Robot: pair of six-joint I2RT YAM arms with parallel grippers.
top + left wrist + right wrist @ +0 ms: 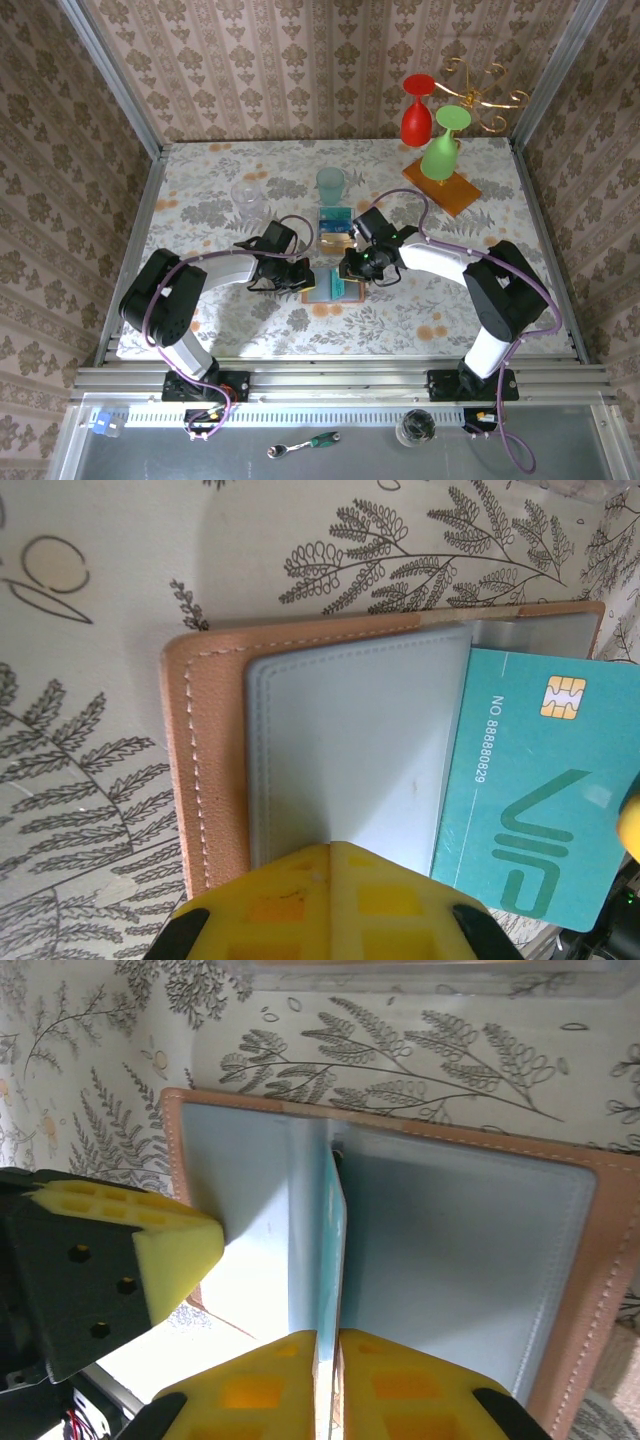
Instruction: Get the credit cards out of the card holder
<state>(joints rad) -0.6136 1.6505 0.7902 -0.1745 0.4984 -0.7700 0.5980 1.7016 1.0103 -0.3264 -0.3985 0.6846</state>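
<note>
Your right claw [328, 1360] is slightly open around the teal card [530, 780], one pad facing each side. That's pretty much the only way to get purchase on something that thin. A good part of the card sticks out of the grey pocket, chip end clear, with the other end tucked inside the holder [210, 760]. The holder lies open and flat on the desk [90, 600], between the two arms. Your left claw [332, 880] has its fingers pressed together with what's most likely the holder's thin edge between them, and it's planted on the holder's pocket side, right by the edge. I'd guess that's a hold-down, so the leather doesn't slide along when the card gets pulled. Makes sense too, since the pocket looks snug and the holder is light. If it were me, I'd draw the card straight out along the pocket line, away from the left claw. Tilt it and the corner could snag the stitching or lift the whole flap.
</note>
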